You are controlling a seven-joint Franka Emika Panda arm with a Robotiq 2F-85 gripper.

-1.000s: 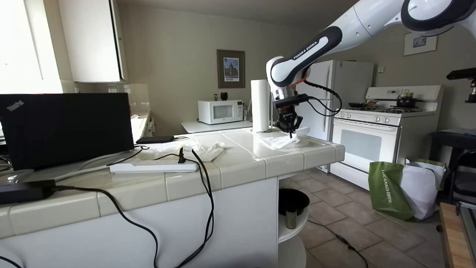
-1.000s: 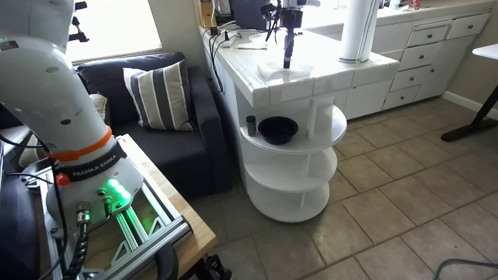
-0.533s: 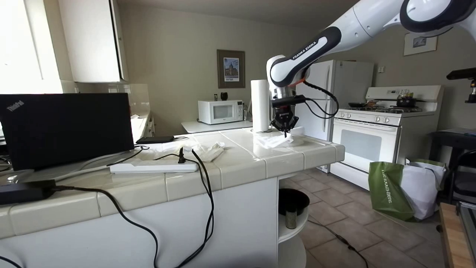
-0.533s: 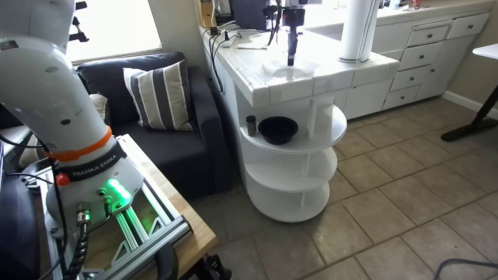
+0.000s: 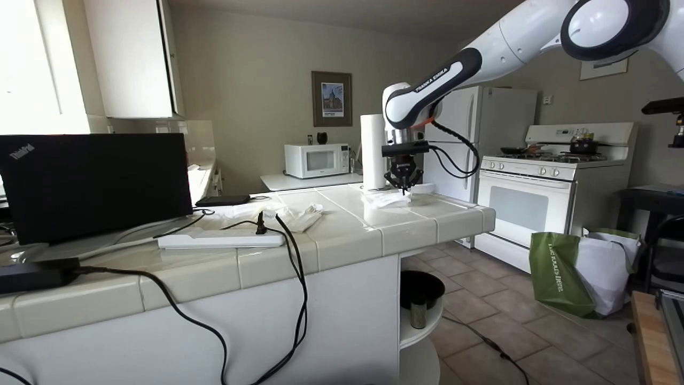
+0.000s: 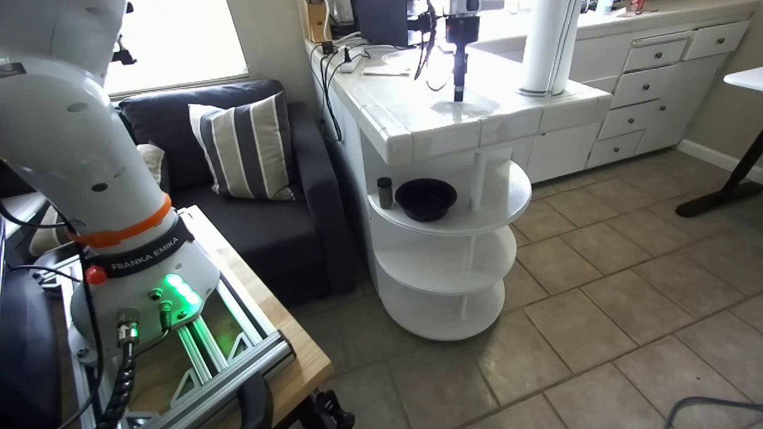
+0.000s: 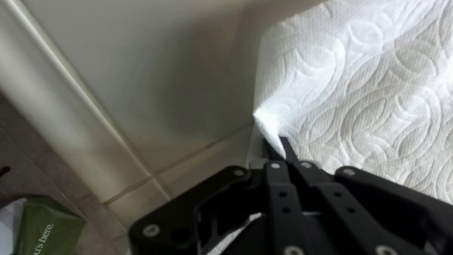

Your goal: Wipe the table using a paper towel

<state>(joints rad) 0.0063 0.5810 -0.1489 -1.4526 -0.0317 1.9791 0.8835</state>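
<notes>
The table, a pale tiled counter, shows in both exterior views (image 5: 347, 227) (image 6: 447, 137) and in the wrist view (image 7: 170, 81). The paper towel roll stands upright on it in both exterior views (image 5: 373, 152) (image 6: 547, 50). My gripper is over the counter's end, close to the top, pointing down, in both exterior views (image 5: 404, 191) (image 6: 459, 96). In the wrist view my gripper (image 7: 279, 147) is shut on a loose white paper towel sheet (image 7: 371, 106), pinching a fold at its edge. The sheet also lies low on the tiles in an exterior view (image 5: 386, 200). Glare blurs it elsewhere.
A black laptop (image 5: 96, 187), a white power strip (image 5: 222, 241) with black cables and a crumpled wrapper (image 5: 304, 218) lie farther along the counter. The roll stands close to my gripper. Round shelves (image 6: 447, 280) with a black bowl (image 6: 426, 199) are below the counter's end.
My gripper has moved toward the paper towel roll, left in one exterior view and right in the other. The sheet has slid along with it over the counter.
</notes>
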